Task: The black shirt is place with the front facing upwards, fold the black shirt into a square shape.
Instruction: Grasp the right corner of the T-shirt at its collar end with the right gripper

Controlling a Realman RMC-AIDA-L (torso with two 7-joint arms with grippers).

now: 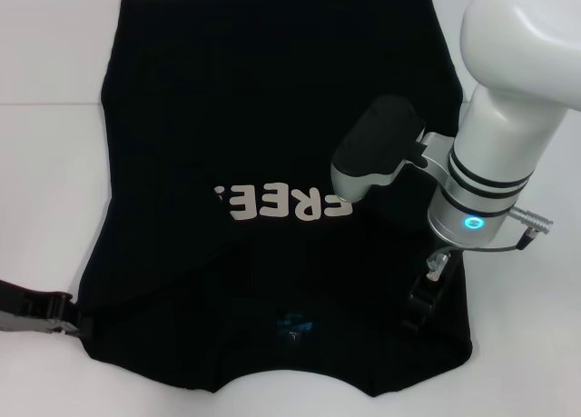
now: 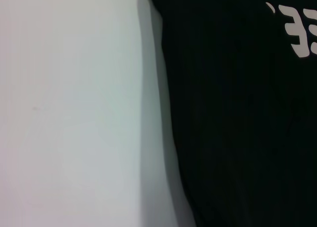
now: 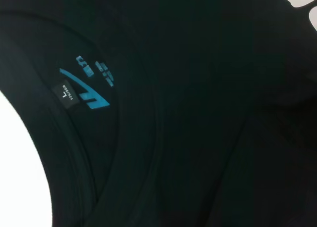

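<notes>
The black shirt (image 1: 272, 99) lies spread on the white table, front up, collar toward me. Its white letters (image 1: 286, 203) read upside down across the middle, and a blue neck label (image 1: 295, 324) shows inside the collar. My left gripper (image 1: 65, 319) sits low at the shirt's near left corner, touching the cloth edge; a crease runs from there toward the letters. My right gripper (image 1: 425, 299) hangs over the near right shoulder area, dark against the cloth. The left wrist view shows the shirt's side edge (image 2: 237, 128); the right wrist view shows the collar and label (image 3: 86, 88).
Bare white table (image 1: 45, 181) borders the shirt on the left and right. A seam in the table runs under the shirt, nearer than its hem. My right arm's white forearm (image 1: 508, 90) covers part of the shirt's right side.
</notes>
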